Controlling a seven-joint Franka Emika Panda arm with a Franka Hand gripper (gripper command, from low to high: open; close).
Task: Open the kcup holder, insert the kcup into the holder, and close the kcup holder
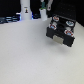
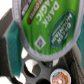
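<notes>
Exterior view: a black kcup holder (image 1: pixel 60 31) is sitting on a pale table (image 1: pixel 25 60), toward the exterior view's right, with rows of red-and-white pods (image 1: pixel 61 23) showing on top. The gripper (image 1: pixel 46 6) is hovering behind it, too blurred to judge. Wrist view: the gripper (image 2: pixel 41 37) fingers (image 2: pixel 12 42) are clamping a kcup (image 2: pixel 42 27), its green lid reading "DARK MAGIC", above the holder's round slots (image 2: pixel 37 70).
</notes>
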